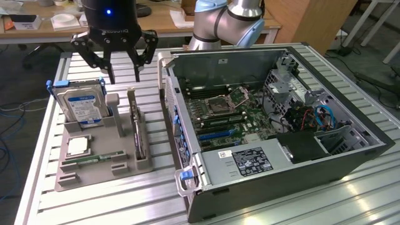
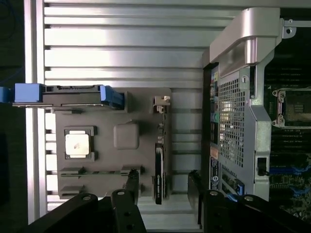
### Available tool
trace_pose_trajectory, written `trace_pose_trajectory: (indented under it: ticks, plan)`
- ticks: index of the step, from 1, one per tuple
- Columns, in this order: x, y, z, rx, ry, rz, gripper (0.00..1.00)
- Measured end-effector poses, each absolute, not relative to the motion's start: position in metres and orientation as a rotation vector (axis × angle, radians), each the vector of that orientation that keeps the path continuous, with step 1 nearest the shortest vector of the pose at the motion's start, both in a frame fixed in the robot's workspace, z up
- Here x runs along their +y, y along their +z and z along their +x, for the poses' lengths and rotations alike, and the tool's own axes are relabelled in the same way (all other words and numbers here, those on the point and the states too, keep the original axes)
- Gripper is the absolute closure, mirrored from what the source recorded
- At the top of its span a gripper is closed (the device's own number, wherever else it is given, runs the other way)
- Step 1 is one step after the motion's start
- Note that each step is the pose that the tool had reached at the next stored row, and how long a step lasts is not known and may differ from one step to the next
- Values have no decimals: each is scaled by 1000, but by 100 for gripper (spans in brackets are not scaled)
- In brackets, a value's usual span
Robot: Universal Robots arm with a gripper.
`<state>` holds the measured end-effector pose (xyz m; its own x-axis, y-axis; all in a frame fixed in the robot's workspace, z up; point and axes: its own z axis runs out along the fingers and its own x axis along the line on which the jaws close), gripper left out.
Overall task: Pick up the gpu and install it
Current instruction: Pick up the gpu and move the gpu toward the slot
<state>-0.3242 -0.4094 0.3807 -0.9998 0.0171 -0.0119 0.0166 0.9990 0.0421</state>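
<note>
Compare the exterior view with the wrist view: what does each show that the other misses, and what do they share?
The exterior view adds the arm's silver and blue joints, the blue label on the hard drive, and the labelled power supply in the computer case. The wrist view shows the case's perforated rear panel more clearly, seen at a slant. Both share the open gripper, the gpu standing on edge in the grey holder, the hard drive, the CPU and the motherboard socket.

on my remote feed, the gpu (image 1: 138,135) stands on its long edge in a slot of the grey holder (image 1: 93,169), untouched, its metal bracket upright at the end farther from the exterior camera. from above i see a thin dark strip, on the holder's side nearest the open computer case (image 1: 300,180).
</note>
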Motion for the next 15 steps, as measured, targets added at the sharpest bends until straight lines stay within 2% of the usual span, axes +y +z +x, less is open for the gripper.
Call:
trace_pose_trajectory:
  ticks: [15]
  plan:
    - [-418, 358, -326, 3129, 66, 9, 47]
